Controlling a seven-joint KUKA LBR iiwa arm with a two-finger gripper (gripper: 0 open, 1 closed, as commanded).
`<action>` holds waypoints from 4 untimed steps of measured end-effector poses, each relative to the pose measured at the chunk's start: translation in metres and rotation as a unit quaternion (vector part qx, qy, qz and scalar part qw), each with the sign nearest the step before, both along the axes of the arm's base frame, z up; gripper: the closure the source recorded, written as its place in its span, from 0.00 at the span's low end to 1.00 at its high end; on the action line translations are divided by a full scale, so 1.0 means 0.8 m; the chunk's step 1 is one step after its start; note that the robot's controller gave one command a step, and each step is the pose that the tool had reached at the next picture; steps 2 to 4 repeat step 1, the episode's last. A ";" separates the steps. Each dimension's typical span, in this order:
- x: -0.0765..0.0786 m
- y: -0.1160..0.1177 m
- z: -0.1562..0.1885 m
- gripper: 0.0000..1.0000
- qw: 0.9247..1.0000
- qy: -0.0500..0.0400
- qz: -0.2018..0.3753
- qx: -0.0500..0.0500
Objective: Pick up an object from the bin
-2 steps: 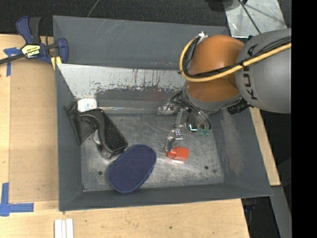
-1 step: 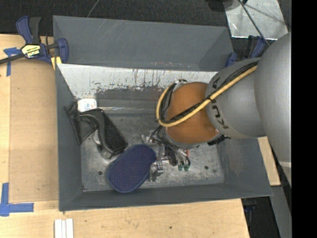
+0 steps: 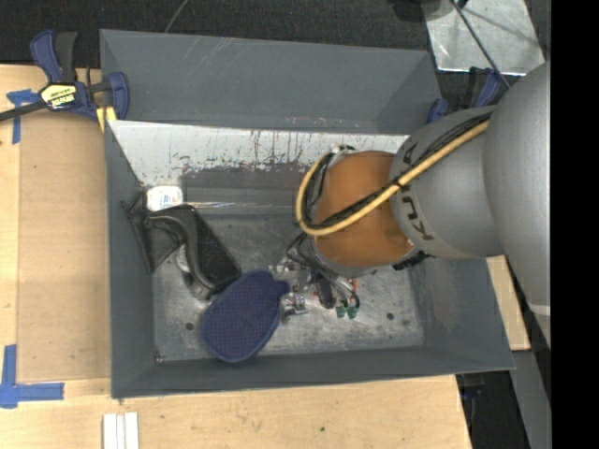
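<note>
Camera view, gripper (image 3: 314, 288): low over the bin (image 3: 393, 321) floor, just right of the dark blue oval pad (image 3: 243, 318); opening impossible to tell.
Neighbour: black angled piece (image 3: 192, 246), touching the pad.
Risk: glancing off the pad's rounded edge, shoving it against the black piece.

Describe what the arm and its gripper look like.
The arm is a thick, rounded silver-grey tube with part of some black lettering near the wrist. An orange domed cover sits at the wrist, and a yellow cable loops over it. Under the cover, the gripper is small, dark and metallic, with thin coloured wires.
</note>
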State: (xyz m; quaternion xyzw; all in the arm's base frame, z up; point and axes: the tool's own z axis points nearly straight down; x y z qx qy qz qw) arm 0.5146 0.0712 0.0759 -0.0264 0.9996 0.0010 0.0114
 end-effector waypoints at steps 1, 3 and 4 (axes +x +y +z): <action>-0.007 0.032 0.173 1.00 0.999 0.006 0.049 -0.001; -0.007 0.032 0.173 1.00 0.999 0.006 0.049 -0.001; -0.007 0.032 0.173 1.00 0.999 0.006 0.049 -0.001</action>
